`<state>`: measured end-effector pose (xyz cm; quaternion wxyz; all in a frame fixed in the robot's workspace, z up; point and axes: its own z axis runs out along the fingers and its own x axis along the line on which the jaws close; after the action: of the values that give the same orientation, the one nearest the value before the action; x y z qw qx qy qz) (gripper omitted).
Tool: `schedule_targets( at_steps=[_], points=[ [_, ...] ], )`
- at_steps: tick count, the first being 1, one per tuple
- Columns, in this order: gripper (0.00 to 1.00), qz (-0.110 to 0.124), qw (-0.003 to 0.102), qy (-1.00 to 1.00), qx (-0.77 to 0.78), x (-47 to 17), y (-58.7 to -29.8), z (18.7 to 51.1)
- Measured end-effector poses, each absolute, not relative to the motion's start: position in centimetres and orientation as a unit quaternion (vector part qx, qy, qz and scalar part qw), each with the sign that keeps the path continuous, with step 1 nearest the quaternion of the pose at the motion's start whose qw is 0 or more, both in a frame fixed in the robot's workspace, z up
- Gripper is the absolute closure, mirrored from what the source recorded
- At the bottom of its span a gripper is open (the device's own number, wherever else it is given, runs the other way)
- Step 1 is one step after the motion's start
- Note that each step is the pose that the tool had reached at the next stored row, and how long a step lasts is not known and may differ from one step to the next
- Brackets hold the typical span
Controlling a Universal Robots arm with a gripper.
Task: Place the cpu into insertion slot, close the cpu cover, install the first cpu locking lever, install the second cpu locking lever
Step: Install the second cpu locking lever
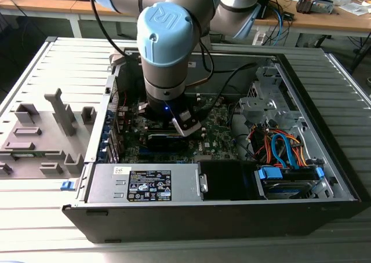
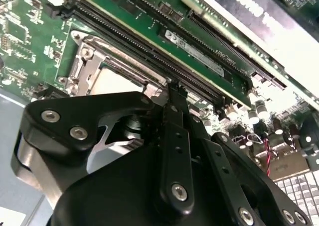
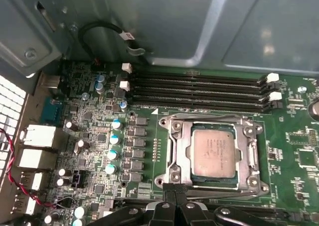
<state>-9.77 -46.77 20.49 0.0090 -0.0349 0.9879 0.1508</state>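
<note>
Now, cpu (image 3: 213,151) seated flat in the insertion slot (image 3: 175,159), dull silver top showing, out toward the middle of the green motherboard (image 3: 294,156) and just beside the long black memory slots (image 3: 199,89). Cpu cover (image 3: 247,159) down over it, silvery frame ringing the chip on all sides, centre left bare through the cut-out. No telling from this angle whether either locking lever is latched. Gripper (image 3: 174,192) right at the near edge of the socket frame, black fingertips (image 3: 169,189) pressed together with nothing between them, tip just beside the cover's rim and apart from the chip itself. Same closed tip seen in the second wrist view, gripper (image 2: 175,92) poised at the socket's edge next to the memory slots. From the exterior view, arm (image 1: 168,54) plunged deep into the open computer case (image 1: 324,101), wrist directly over the board. Risk from here, judging by the tight quarters: a slip off the thin rim and onto the chip or the small parts around the socket, caused by so narrow a contact; also a scrape against the memory slots, given how close the fingers sit to them.
</note>
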Motion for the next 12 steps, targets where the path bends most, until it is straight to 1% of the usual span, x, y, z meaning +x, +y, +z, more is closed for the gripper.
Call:
schedule_targets(
  at_steps=[12],
  points=[
    [0.89,0.153,0.009,0.987,-0.037,-10.8,-46.3,19.9]
  ],
)
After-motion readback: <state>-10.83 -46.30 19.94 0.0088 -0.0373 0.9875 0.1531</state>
